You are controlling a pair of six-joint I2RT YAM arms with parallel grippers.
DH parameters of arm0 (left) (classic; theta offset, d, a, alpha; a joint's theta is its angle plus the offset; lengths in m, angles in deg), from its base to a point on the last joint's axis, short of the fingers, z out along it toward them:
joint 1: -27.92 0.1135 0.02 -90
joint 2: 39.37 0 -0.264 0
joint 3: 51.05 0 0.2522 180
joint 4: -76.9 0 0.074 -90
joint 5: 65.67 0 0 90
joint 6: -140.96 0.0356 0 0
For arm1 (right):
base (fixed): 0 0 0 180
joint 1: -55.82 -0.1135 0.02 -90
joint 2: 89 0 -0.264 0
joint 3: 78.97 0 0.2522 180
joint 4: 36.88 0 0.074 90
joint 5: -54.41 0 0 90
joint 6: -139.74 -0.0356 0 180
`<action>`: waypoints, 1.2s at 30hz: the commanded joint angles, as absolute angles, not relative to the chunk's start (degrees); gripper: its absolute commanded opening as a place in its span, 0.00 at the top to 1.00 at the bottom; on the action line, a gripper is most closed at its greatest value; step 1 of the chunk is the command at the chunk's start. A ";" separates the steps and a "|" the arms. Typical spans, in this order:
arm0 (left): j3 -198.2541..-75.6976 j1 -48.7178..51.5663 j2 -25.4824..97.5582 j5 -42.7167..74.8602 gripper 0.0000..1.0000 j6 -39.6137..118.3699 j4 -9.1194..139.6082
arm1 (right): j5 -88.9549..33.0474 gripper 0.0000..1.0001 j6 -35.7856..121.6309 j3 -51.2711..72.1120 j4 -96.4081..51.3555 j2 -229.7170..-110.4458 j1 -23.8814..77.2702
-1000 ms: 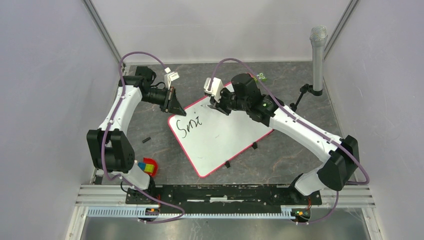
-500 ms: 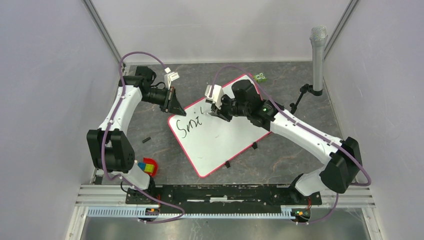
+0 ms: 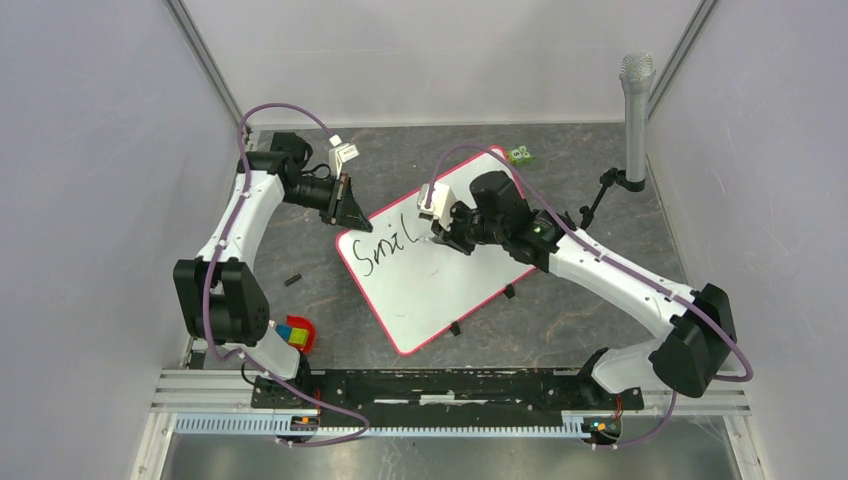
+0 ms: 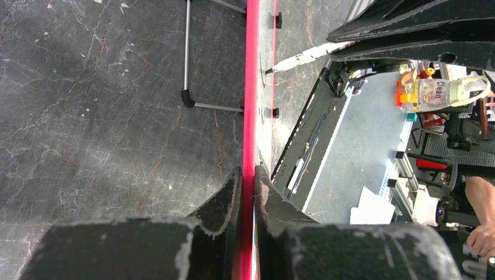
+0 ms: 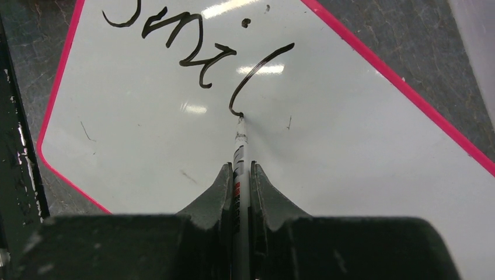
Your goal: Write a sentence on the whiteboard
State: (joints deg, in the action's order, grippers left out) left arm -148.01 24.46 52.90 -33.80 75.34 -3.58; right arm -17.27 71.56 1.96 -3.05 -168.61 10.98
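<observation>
Right wrist view: the whiteboard point(image 5: 327, 151) stands tilted on a stand, askew over the dark table point(image 3: 290, 240), and the sentence point(image 5: 198, 52) is written as far as "Smil". The marker point(image 5: 240, 146) tip is set at the foot of the "l", so the first word is judged to be in hand; an "e" is called for next. The marker is clenched by the right gripper point(image 5: 239, 170), its arm stretched across the board. The red edge is pinched by the left gripper point(image 4: 247, 175) at the far-left corner

White arms point(image 3: 240, 215), black joints point(image 3: 220, 300), purple cables point(image 3: 285, 106)
</observation>
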 commanded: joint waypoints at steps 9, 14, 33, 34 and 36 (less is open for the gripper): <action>-148.66 23.22 51.77 -32.62 0.98 77.68 -4.72 | -17.56 1.00 71.88 7.87 -4.22 -169.41 11.53; -148.66 23.27 51.82 -32.54 0.98 77.81 -4.73 | -17.42 1.00 72.01 6.71 -4.97 -170.45 11.52; -148.65 23.25 52.29 -32.38 0.98 78.09 -4.71 | -18.50 1.00 73.46 10.48 -3.88 -173.43 14.42; -148.74 23.27 52.41 -32.36 0.98 78.10 -4.71 | -17.97 1.00 73.10 10.83 -4.07 -173.89 14.42; -148.83 23.24 52.39 -32.36 0.98 77.97 -4.71 | -17.35 1.00 72.62 11.41 -4.53 -174.37 14.38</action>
